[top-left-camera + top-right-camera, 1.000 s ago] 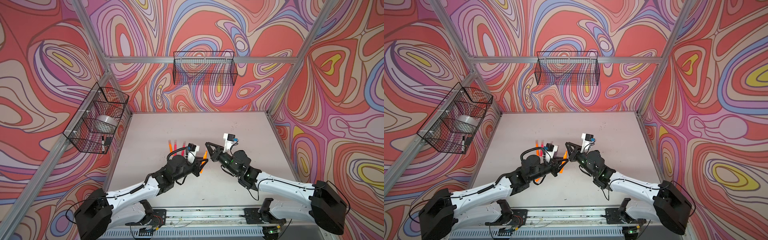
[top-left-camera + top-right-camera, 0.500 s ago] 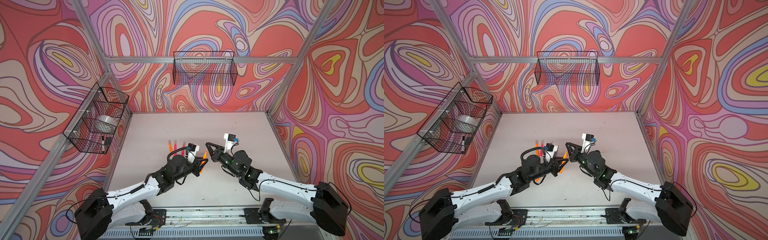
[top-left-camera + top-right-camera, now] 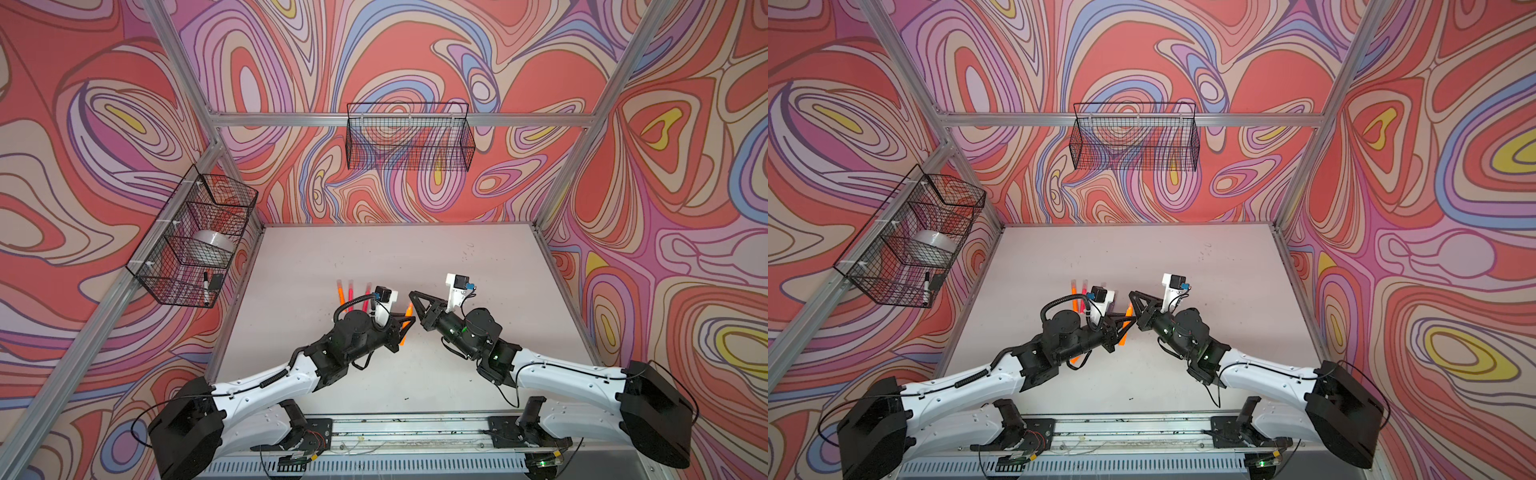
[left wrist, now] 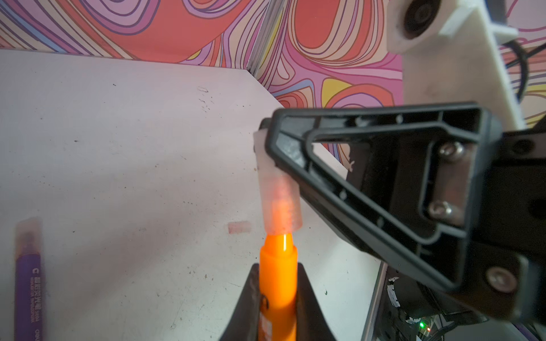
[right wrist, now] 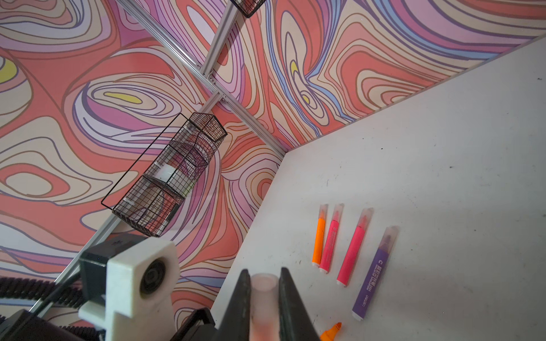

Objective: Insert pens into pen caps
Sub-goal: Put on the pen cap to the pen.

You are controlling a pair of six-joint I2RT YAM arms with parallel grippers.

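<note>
Neon orange marker pen (image 4: 277, 283) in left pincer (image 4: 277, 267); tapered tip partly inside translucent whitish plastic cap (image 4: 279, 203) held by right pincer (image 5: 265, 273), shoulder outside. Loose whitish cap (image 4: 239, 227) flat on worktop (image 4: 118, 147). Lying capped, side by side: orange pen (image 5: 319, 239), pink pen (image 5: 328, 245), second pink pen (image 5: 353, 251), purple pen (image 5: 373, 274).

Glossy orange plastic pen (image 4: 277, 280), frosted translucent cap (image 4: 280, 203)
</note>
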